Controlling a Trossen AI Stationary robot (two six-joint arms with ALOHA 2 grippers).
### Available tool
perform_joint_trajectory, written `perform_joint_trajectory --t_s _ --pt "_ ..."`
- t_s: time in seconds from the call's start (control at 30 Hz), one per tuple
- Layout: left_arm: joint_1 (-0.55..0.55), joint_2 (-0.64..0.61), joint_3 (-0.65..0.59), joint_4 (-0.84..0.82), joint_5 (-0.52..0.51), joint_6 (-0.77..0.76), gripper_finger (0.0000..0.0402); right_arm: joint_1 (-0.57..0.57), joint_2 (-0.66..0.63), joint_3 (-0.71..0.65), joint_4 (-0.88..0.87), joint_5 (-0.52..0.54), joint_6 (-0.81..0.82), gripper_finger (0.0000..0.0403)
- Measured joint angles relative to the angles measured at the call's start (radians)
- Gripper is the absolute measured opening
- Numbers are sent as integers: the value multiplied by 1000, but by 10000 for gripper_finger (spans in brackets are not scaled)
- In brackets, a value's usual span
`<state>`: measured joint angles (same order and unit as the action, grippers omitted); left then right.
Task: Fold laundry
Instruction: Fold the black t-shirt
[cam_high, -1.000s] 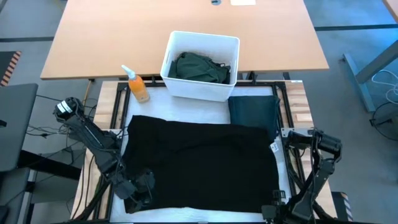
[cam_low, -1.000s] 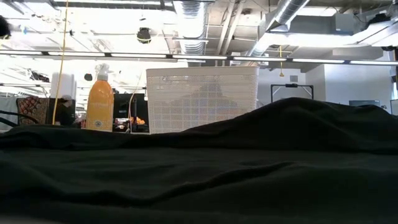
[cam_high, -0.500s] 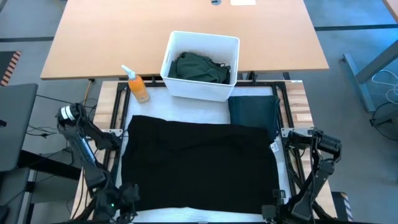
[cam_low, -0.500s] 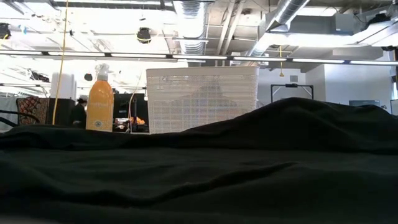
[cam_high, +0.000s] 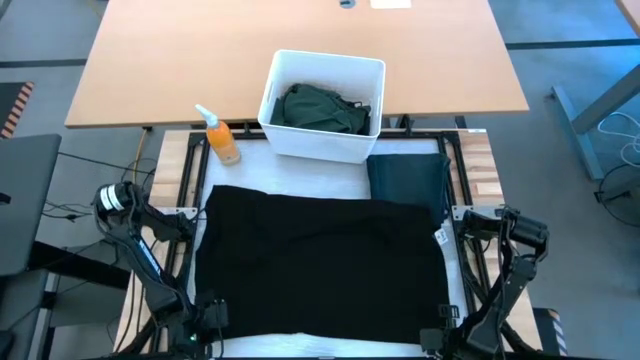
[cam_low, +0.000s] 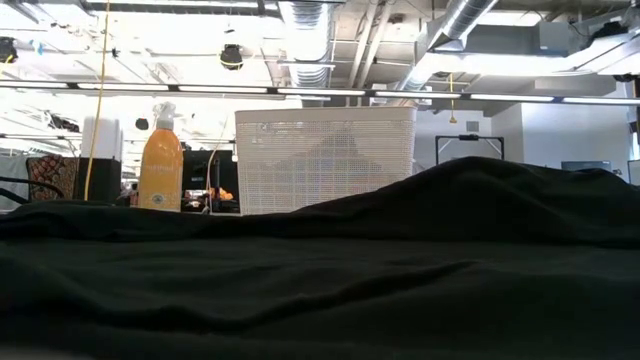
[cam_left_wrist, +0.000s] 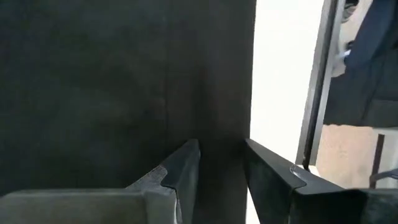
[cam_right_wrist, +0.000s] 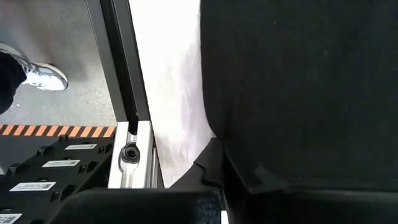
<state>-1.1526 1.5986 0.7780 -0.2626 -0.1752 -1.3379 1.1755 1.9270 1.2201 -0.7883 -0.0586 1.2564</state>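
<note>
Since a second ago we see the left arm lowered to the black cloth's near-left corner, while the right arm has kept its place at the near-right corner and the cloth has not shifted.

Going from left to right: our left end effector (cam_left_wrist: 221, 163) sits at the near-left corner of the black cloth (cam_high: 322, 265). Its two fingers stand apart with dark fabric showing between them; we cannot tell whether they grip it. Beyond it, an orange spray bottle (cam_high: 219, 136) stands at the far-left of the white work surface (cam_high: 300, 172), just beside the white bin (cam_high: 322, 104). A dark green garment (cam_high: 322, 108) lies bunched inside the bin.

The black cloth is spread wide and mostly flat over the middle of the bench, its far edge short of the bin. In the low view it fills the foreground and rises in a hump on the right. A folded dark garment (cam_high: 408, 180) lies by the cloth's far-right corner, in front of the bin. Our right end effector (cam_right_wrist: 221, 168) is at the near-right edge of the cloth, closed, with fabric lying right at its fingertips.
</note>
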Motion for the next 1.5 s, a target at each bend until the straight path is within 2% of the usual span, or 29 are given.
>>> perform_joint_trajectory --t_s 0.2,0.3,0.4,0.47,0.57,0.67,0.87,1.0,1.1,1.27,1.33,1.5 --pt "0 60 5 8 3 34 109 0 0 0 5 0 5 17" --pt "0 81 6 2 -3 21 76 0 0 0 7 0 25 17" --pt "0 86 6 -22 -20 -14 20 0 0 4 6 0 27 16" --pt "-1 83 5 -23 -38 -20 8 0 1 22 -15 0 22 16" --pt "0 54 14 -55 -41 14 2 0 9 76 -108 -5 -2 16" --pt "0 -2 46 -171 -60 45 0 0 6 149 -237 -10 -6 16" --pt "0 -141 161 -392 -203 89 0 0 2 277 -492 24 4 16" --pt "0 -210 242 -464 -313 164 0 0 2 330 -639 35 55 16" --pt "0 -229 272 -469 -376 225 0 1 0 354 -680 35 77 16" --pt "0 -231 308 -477 -388 281 0 2 0 372 -741 40 101 15" --pt "0 -231 319 -507 -388 265 0 2 -1 383 -790 59 154 15" --pt "-9 -232 340 -637 -381 166 0 2 -57 387 -783 138 241 15"
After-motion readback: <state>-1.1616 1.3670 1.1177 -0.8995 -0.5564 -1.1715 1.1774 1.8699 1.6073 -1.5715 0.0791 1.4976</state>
